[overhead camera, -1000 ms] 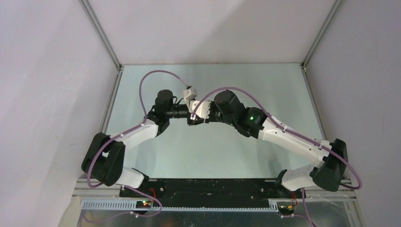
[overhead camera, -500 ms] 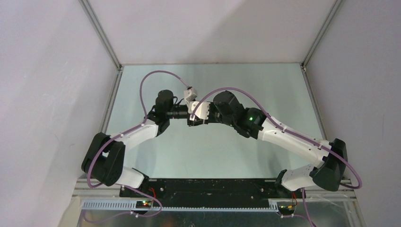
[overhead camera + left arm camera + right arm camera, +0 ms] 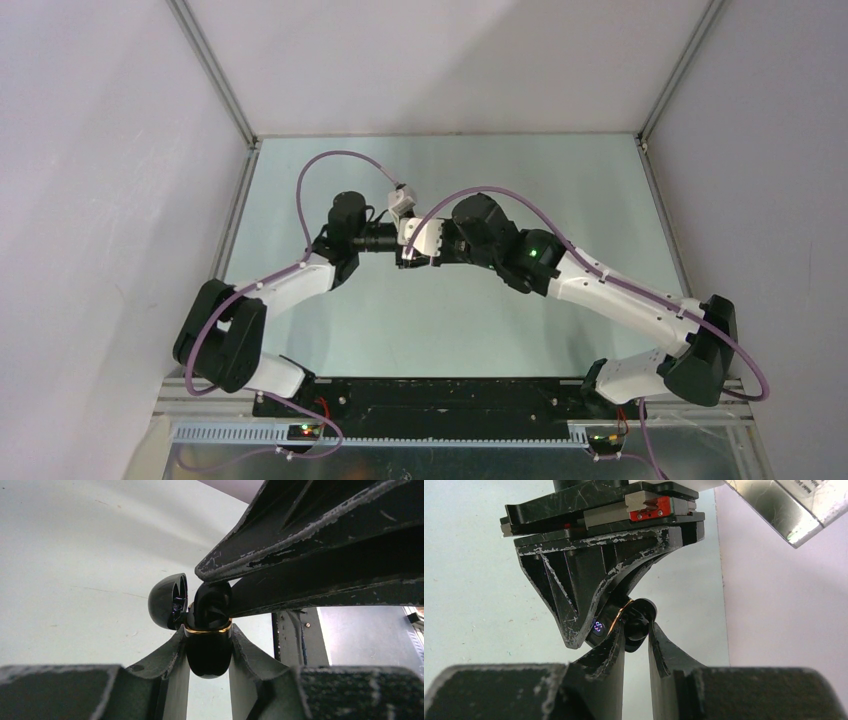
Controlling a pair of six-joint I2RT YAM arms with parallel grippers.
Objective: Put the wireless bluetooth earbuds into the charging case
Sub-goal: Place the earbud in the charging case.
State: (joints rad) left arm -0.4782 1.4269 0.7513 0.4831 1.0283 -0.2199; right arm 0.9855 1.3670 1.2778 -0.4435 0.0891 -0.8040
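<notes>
over the bench [image 3: 430,325], left fingers [image 3: 172,662] clamp the charging case [image 3: 207,652]; right fingers [image 3: 661,655], pinching an earbud [image 3: 212,605] at 12 o'clock, should press straight.

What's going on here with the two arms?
The left gripper clamps a black charging case, lid open, over the middle of the table. The right gripper pinches a black earbud and has it at the case's mouth, just above the gold rim. Whether it is seated, I cannot tell.
</notes>
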